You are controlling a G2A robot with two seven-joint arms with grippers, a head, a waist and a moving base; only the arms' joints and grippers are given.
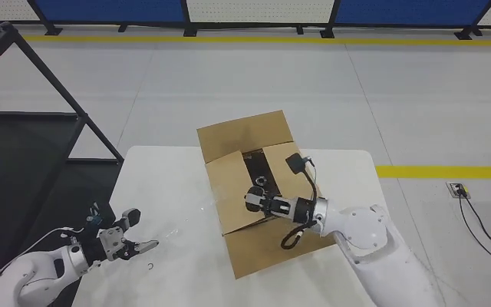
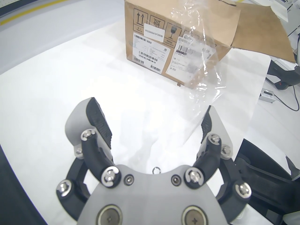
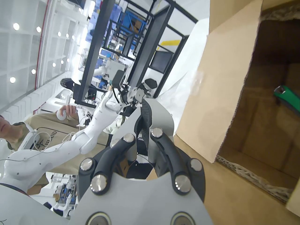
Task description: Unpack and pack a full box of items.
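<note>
An open cardboard box (image 1: pixel 253 176) stands mid-table with its flaps spread. Inside it lies a green-handled item (image 3: pixel 288 97). My right gripper (image 1: pixel 253 201) hovers at the box's left flap, over the opening. Its fingers (image 3: pixel 144 108) are pressed together with nothing seen between them. My left gripper (image 2: pixel 152 118) is open, low over the table at the front left (image 1: pixel 140 232). A crumpled clear plastic bag (image 2: pixel 199 54) rises from the table between it and the box, its lower end beside one fingertip (image 2: pixel 207 120).
A small metal ring (image 2: pixel 156 170) lies on the white table (image 1: pixel 176 184) just under my left gripper. The box's labelled side (image 2: pixel 152 47) faces that gripper. A black frame (image 1: pixel 61 100) stands off the table's left edge. The table's left edge is close behind the left gripper.
</note>
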